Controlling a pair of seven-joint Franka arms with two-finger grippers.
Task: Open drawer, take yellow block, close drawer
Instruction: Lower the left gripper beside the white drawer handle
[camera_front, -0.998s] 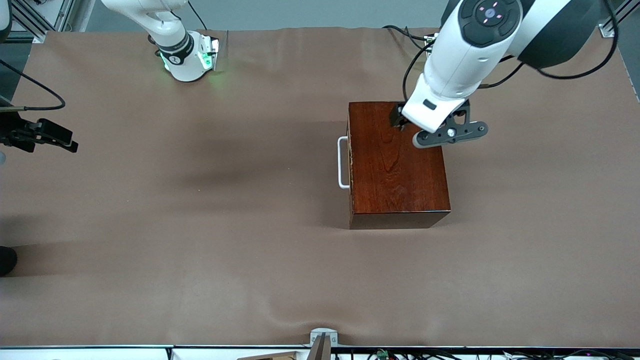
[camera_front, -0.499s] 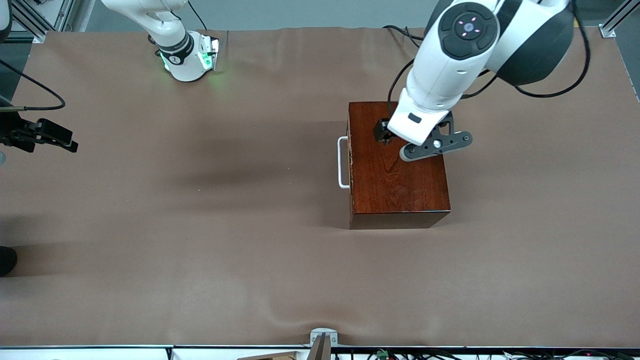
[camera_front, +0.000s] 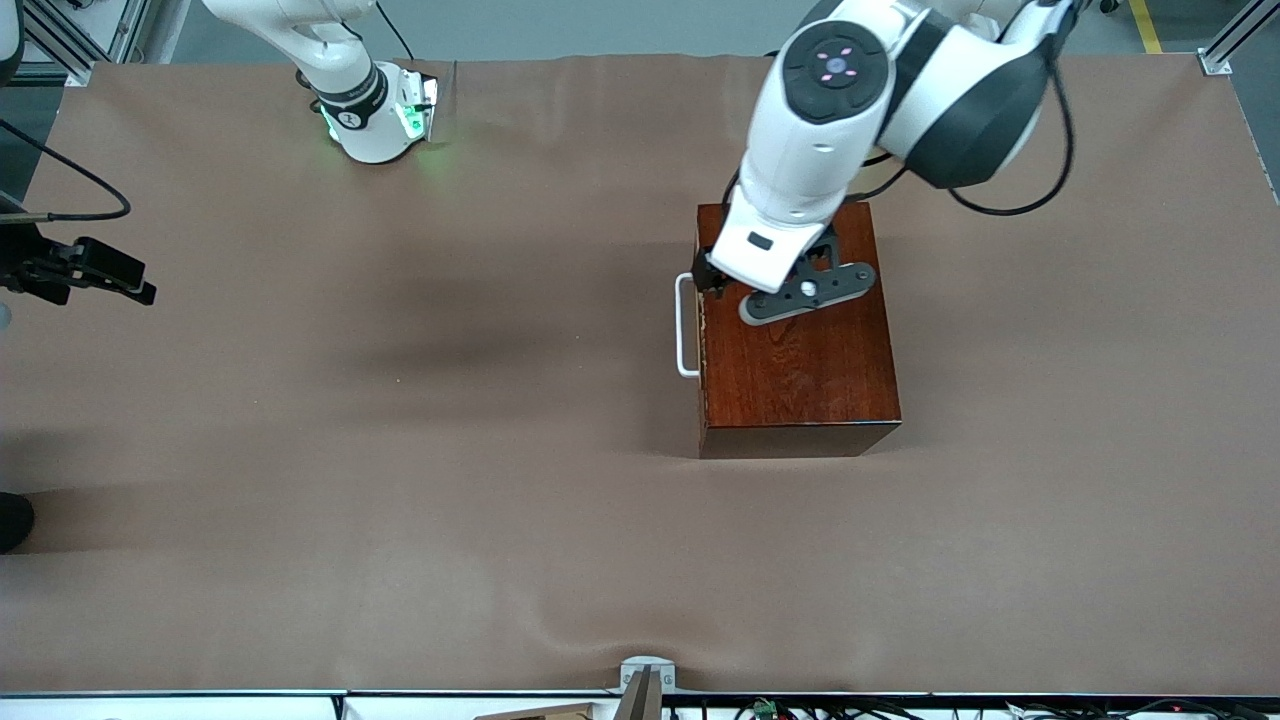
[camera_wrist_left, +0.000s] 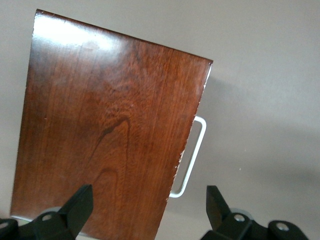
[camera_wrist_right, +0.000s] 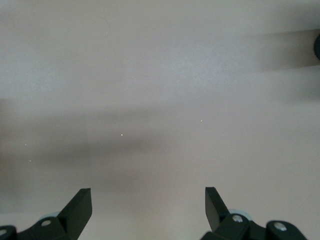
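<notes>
A: Front view first. Where does it stand?

B: The drawer (camera_front: 700, 330) is shut in the box (camera_front: 800, 370), its white handle (camera_front: 683, 325) at nine o'clock. No yellow block shows; it is probably inside. The left gripper (camera_front: 712, 280) hangs over the box's ten o'clock corner.

A: The risk?

B: Coming straight down, a finger could strike the lid.

A: Left wrist view?

B: The gripper is spread wide, with one finger (camera_wrist_left: 80, 202) over the wood. Gripped near its end, the handle could skew the drawer, and the unbraced box might slide on the bench (camera_front: 400, 450).

A: Right wrist view?

B: The right gripper (camera_wrist_right: 148, 202) is spread over bare bench, waiting.
</notes>
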